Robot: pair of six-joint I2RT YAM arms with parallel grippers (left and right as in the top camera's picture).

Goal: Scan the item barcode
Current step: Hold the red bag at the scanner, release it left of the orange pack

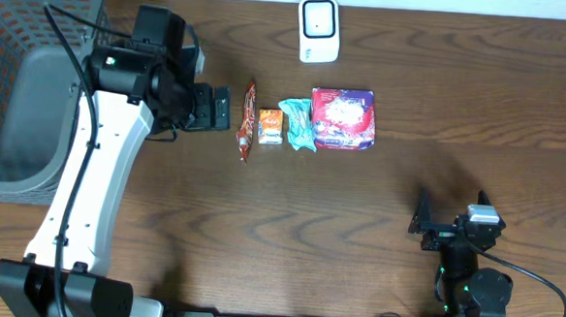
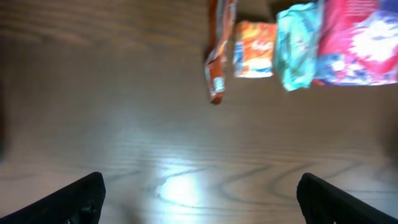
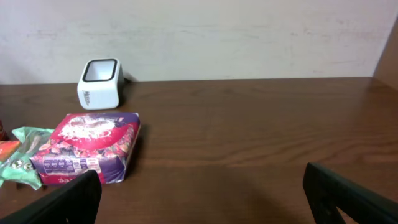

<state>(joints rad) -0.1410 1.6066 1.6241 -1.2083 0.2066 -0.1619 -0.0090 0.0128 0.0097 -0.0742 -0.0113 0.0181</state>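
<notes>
A slim orange-red sachet (image 1: 247, 121), a small orange carton (image 1: 270, 127), a crumpled teal wrapper (image 1: 297, 123) and a flat red-and-purple box (image 1: 343, 118) are laid in a row on the dark wooden table (image 1: 413, 88), with the white box-shaped barcode scanner (image 1: 319, 29) set behind them. The left gripper (image 1: 223, 109) is seen just beside the sachet and the right gripper (image 1: 421, 224) well apart from the row, both with jaws spread and empty.

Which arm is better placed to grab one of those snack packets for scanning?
Left. The left arm reaches out with open jaws beside the long orange packet, at the row's end; the right arm sits folded back, well away from the row.
</notes>
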